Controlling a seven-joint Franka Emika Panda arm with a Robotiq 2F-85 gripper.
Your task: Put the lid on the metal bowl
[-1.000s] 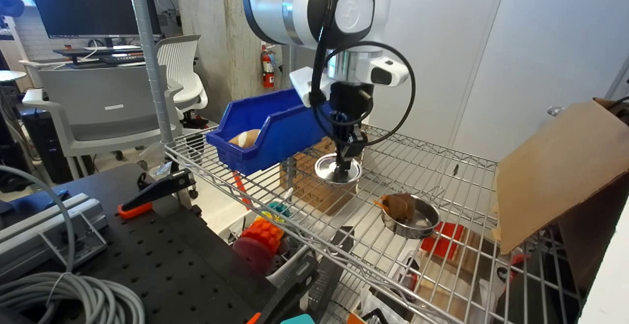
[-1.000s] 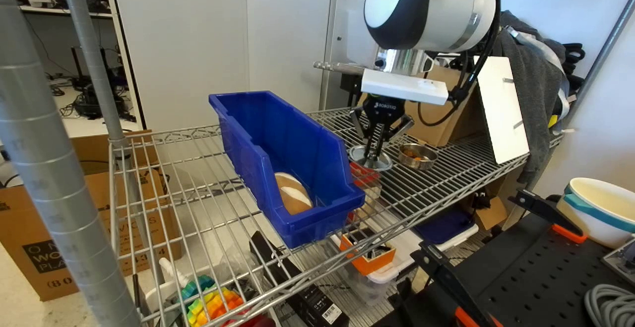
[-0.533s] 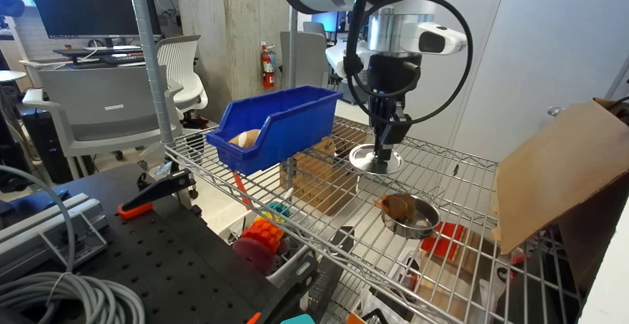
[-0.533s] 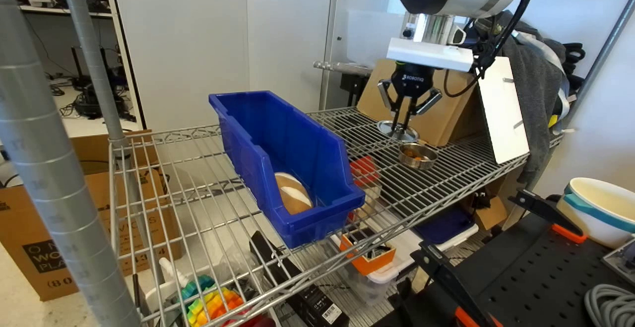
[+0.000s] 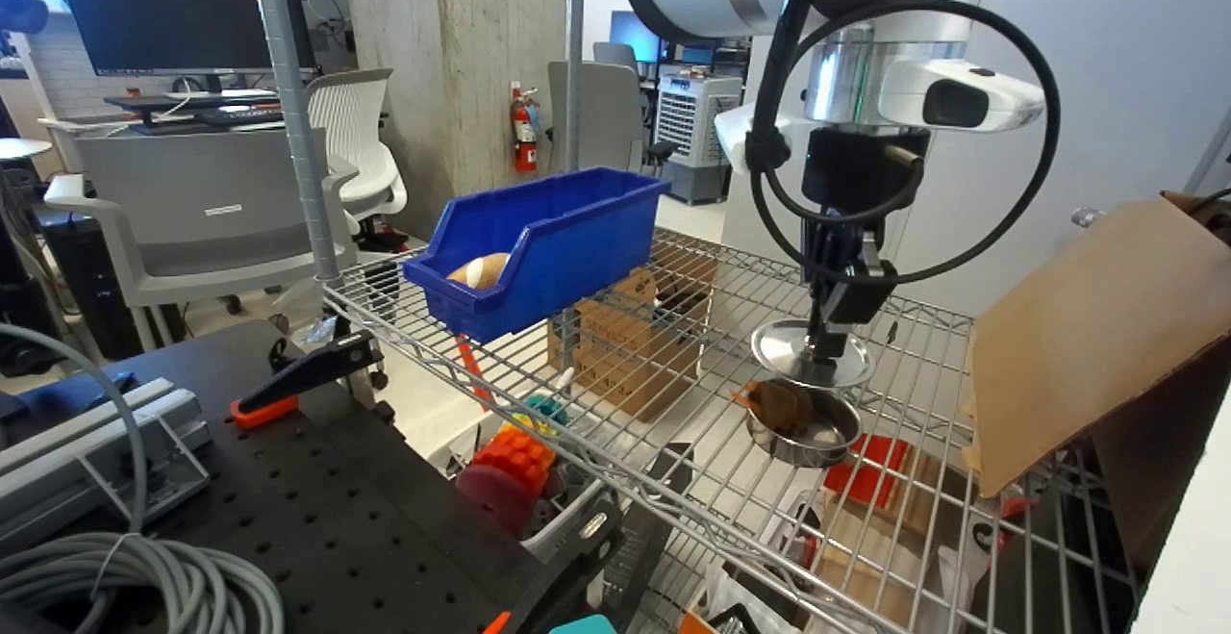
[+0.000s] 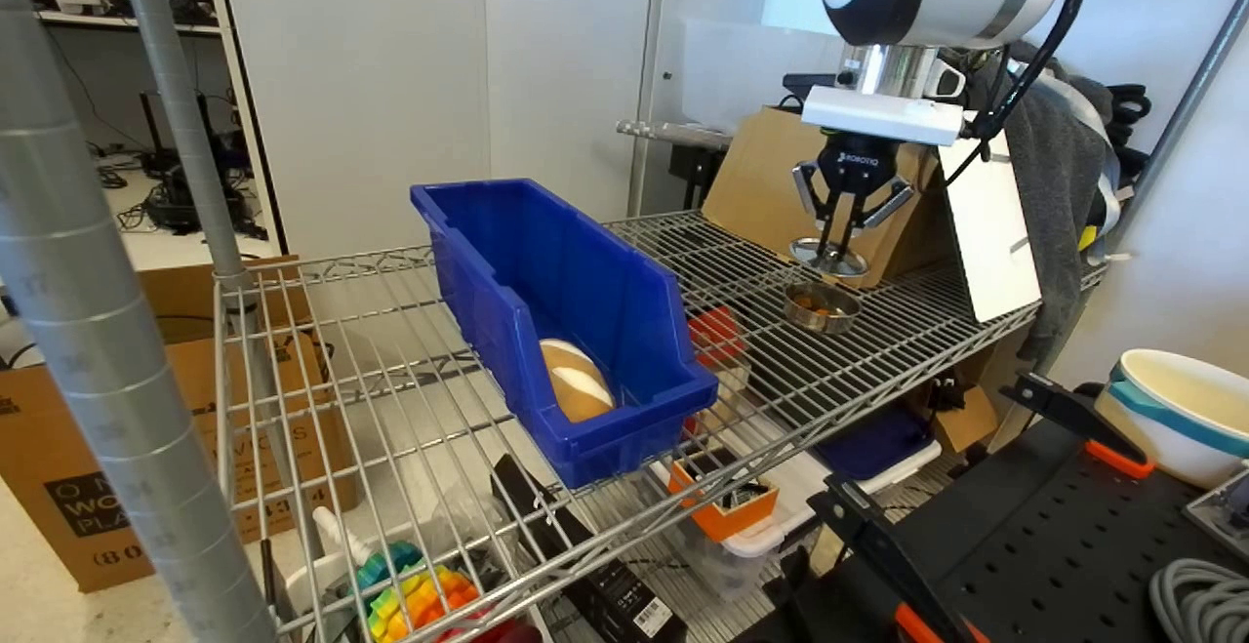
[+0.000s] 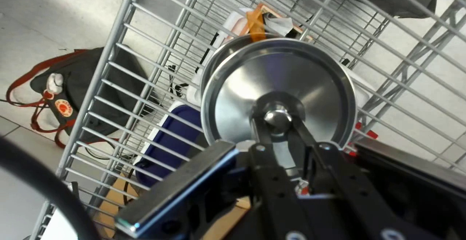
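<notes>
Grips the lid [image 7: 276, 72] in the hand [image 7: 280, 127], pinched by its ball-shaped knob [image 7: 277, 119]. Hangs just above the bowl [image 6: 823, 324], apart from it, nearly in line in both exterior views. In the wrist view, only a crescent of bowl rim past the lid, on the side away from the hand. Seems to call for a slight nudge that way, then straight lowering; exact offset hard to tell. No long axis to match on either round piece.

Lid: thin, polished metal, with a stepped edge and a darker ring around the knob. Bowl: shallow, straight-walled, shiny metal, set on the table [image 6: 893, 355] of silver wire bars. Inside the bowl, a matte brown-and-orange thing [image 5: 781, 411], with an orange tip poking past the rim; could keep the lid from seating flat. Behind the bowl in an exterior view, a tan cardboard box [image 6: 756, 189].
</notes>
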